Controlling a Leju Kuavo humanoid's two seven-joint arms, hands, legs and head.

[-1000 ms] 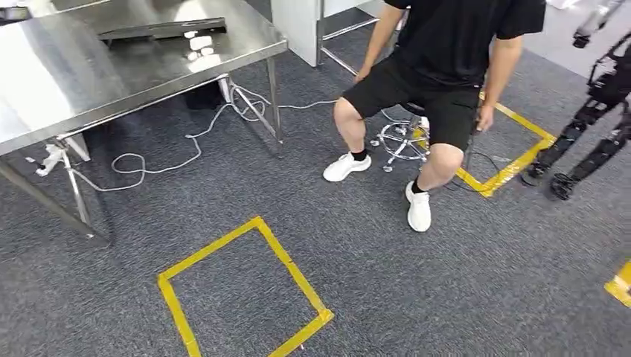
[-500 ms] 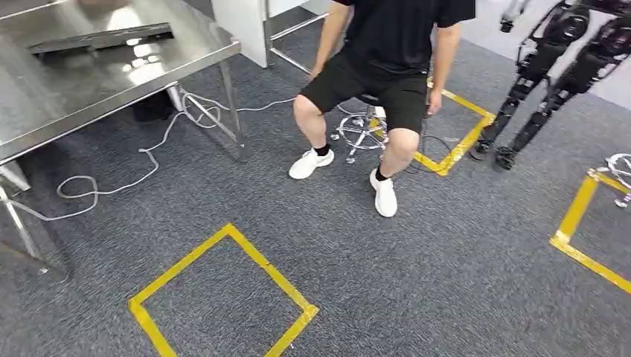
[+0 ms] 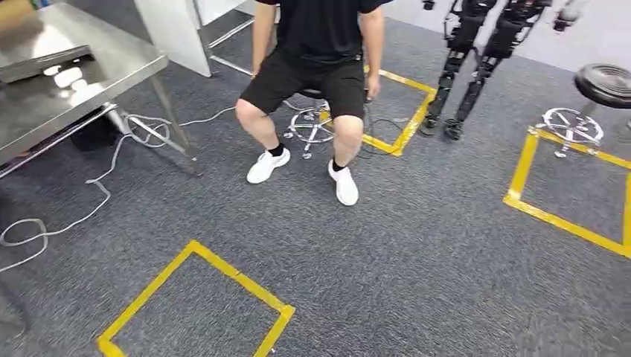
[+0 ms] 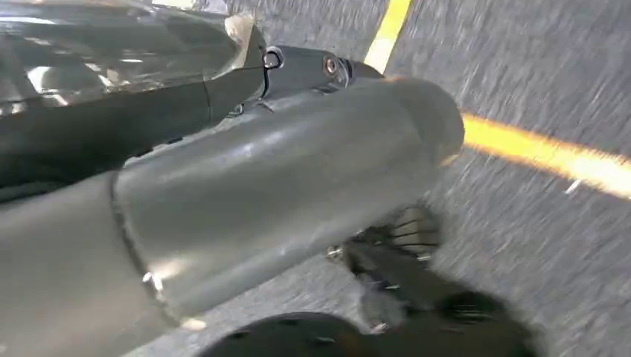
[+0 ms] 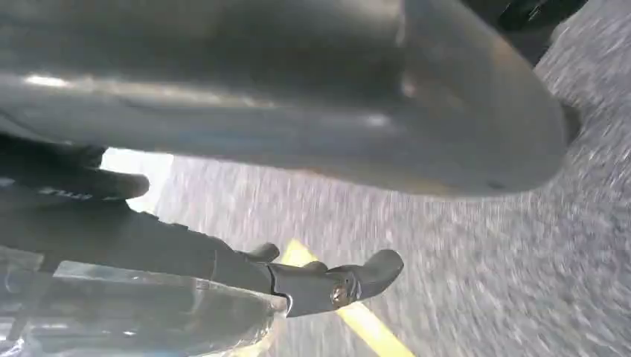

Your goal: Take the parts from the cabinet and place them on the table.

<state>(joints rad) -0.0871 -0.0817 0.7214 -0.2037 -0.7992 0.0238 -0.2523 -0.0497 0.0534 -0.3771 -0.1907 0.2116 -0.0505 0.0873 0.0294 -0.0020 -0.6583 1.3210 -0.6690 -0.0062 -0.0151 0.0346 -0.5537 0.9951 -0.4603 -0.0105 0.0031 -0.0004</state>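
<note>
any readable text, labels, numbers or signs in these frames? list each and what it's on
None readable.
Person's black shirt: no print visible.
Steel table: bare metal and glare, no label.
Yellow floor tape: plain squares, no marking.
Right hand: faint marking on a dark part beside it, too blurred to read.

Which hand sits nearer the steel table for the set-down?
Left, tentatively: the steel table stands on the robot's left across the carpet; whether either hand holds a part is unclear.
</note>
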